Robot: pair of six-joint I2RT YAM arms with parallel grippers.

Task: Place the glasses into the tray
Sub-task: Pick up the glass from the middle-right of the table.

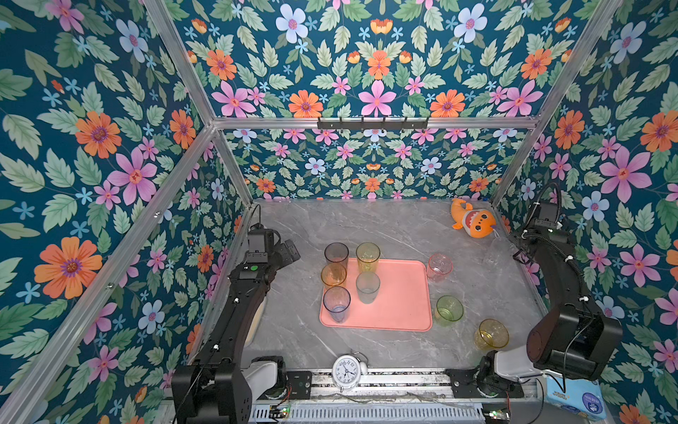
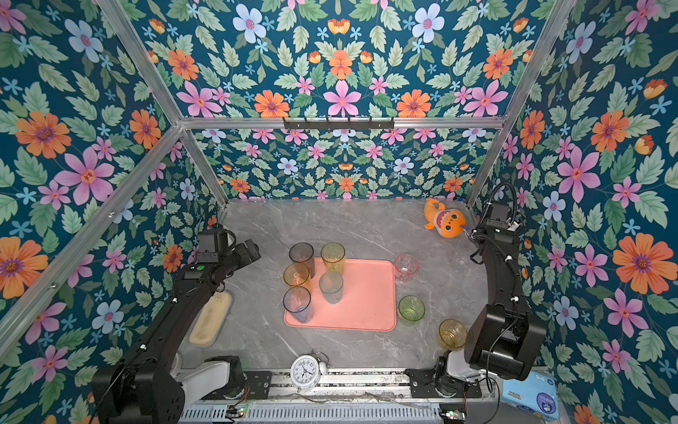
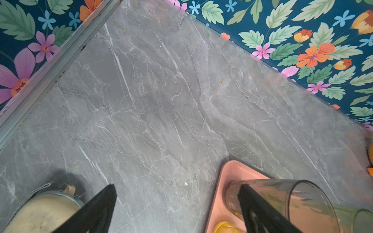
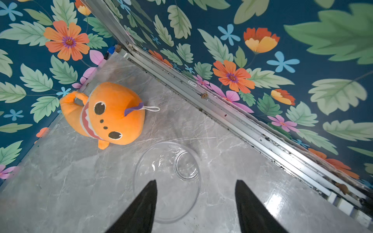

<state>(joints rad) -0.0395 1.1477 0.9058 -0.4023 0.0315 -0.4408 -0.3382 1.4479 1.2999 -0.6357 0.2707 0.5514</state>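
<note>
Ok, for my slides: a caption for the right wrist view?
Open right gripper at a clear glass on the table, orange plush nearby.

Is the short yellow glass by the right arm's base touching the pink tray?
Apart: both top views show bare table between the short yellow glass and the tray.

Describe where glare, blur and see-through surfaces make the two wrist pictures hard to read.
Right wrist view: glare whitens a patch of the marble table; the clear glass shows only by rim and highlights; the near wallpaper is out of focus. Left wrist view: even light, soft shadows, the grey glass slightly blurred.
</note>
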